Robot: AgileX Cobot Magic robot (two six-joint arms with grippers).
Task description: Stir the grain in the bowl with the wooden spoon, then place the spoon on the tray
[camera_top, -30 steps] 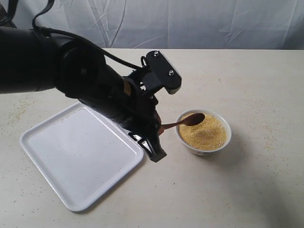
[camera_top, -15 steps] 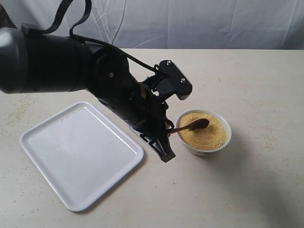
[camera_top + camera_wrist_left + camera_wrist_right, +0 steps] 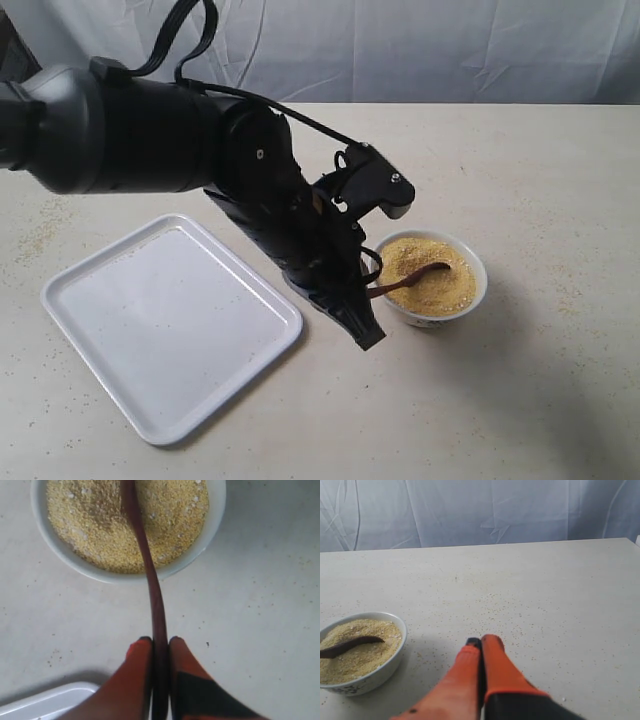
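The small white bowl (image 3: 478, 283) holds a heap of yellow grain (image 3: 425, 272). My left gripper (image 3: 368, 296) is shut on the handle of the dark wooden spoon (image 3: 412, 281), whose head dips into the grain. In the left wrist view the spoon (image 3: 150, 580) runs from the gripper (image 3: 160, 641) over the bowl's rim (image 3: 210, 540) into the grain (image 3: 95, 525). The white tray (image 3: 150, 320) lies left of the bowl. My right gripper (image 3: 481, 641) is shut and empty above the table, right of the bowl (image 3: 390, 665); it does not show in the exterior view.
The large black left arm (image 3: 150, 140) hangs over the tray's far right corner. Loose grains are scattered on the beige table (image 3: 540, 180). A white cloth backdrop (image 3: 400, 50) closes off the far edge.
The left arm has moved right and down. The spoon head, held above the bowl's rim a second ago, now sits lower, sunk into the grain.
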